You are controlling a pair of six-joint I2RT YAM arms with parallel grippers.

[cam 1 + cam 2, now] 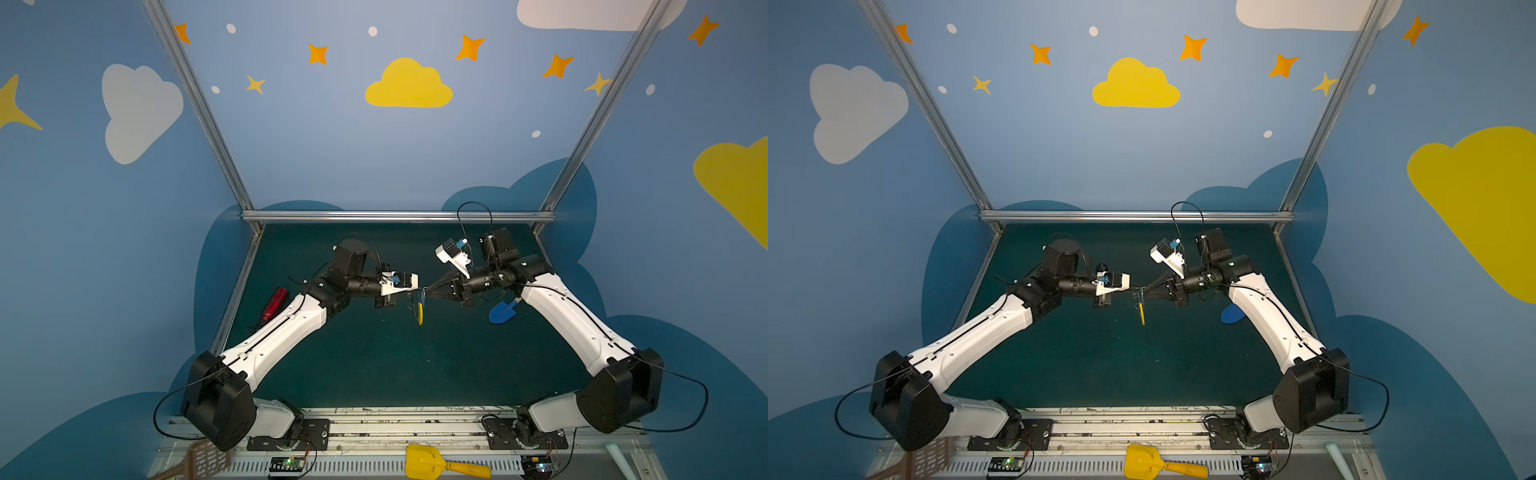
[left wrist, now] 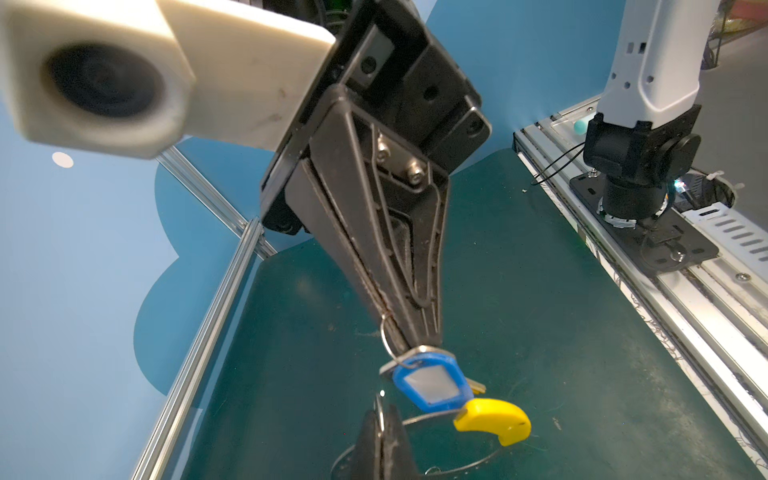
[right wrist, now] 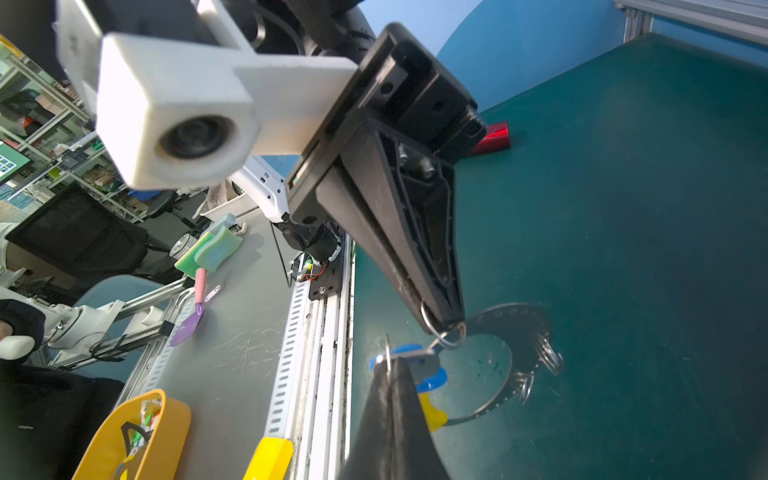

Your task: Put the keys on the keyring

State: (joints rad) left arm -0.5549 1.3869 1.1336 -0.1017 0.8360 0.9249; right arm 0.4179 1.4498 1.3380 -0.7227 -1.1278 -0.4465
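Above the middle of the table [image 1: 374, 365], the left gripper [image 3: 444, 322] was clamped on the keyring [image 3: 519, 328] at its rim, and the right gripper [image 2: 415, 337] pinched the keys [image 2: 432, 382] by their small ring beside it. Both were probably light, stiff, slick metal. The tag dangled loose, so that ring seemed the surest hold.

You work in a robotics lab: an aluminium frame [image 1: 399, 216], walls [image 1: 332, 145] painted with clouds and stars, and a green mat [image 1: 395, 365] form your cell; past the rail [image 3: 316, 353] you see shelves [image 3: 41, 99] and a monitor [image 3: 10, 164].
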